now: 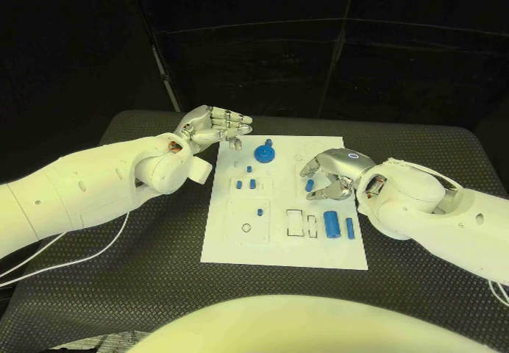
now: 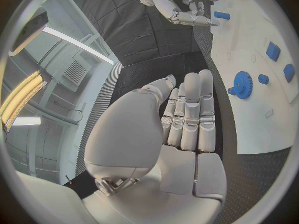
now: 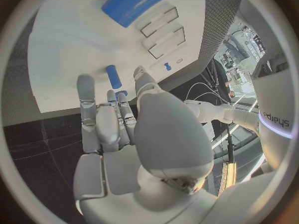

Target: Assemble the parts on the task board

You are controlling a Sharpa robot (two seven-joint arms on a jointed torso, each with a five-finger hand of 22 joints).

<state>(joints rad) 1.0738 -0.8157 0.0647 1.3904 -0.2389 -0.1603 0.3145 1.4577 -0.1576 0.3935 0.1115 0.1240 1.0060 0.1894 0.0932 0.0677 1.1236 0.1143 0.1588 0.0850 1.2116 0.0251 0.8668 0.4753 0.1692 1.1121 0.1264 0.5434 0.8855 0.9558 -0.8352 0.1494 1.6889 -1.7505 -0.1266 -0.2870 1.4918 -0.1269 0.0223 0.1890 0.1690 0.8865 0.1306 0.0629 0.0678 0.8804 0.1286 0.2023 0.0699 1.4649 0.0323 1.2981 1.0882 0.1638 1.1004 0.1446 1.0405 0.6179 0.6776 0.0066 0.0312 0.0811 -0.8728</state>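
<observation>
The white task board (image 1: 285, 246) lies mid-table with several small blue parts on it. A blue gear (image 1: 264, 154) (image 2: 241, 84) sits near its far edge, and two blue cylinders (image 1: 340, 223) lie at its right. My right hand (image 1: 331, 175) (image 2: 187, 9) hangs over the board's right half with its fingers bent down around a short blue piece (image 1: 311, 185) (image 3: 113, 76); I cannot tell whether they touch it. My left hand (image 1: 218, 125) (image 2: 190, 112) hovers at the board's far left corner, its fingers side by side, holding nothing.
Small blue blocks (image 1: 248, 182) (image 2: 273, 51) lie left of the board's middle, near empty rectangular slots (image 1: 301, 223) (image 3: 163, 30). Black textured table (image 1: 127, 279) surrounds the board. A white cable (image 1: 74, 254) runs under my left arm.
</observation>
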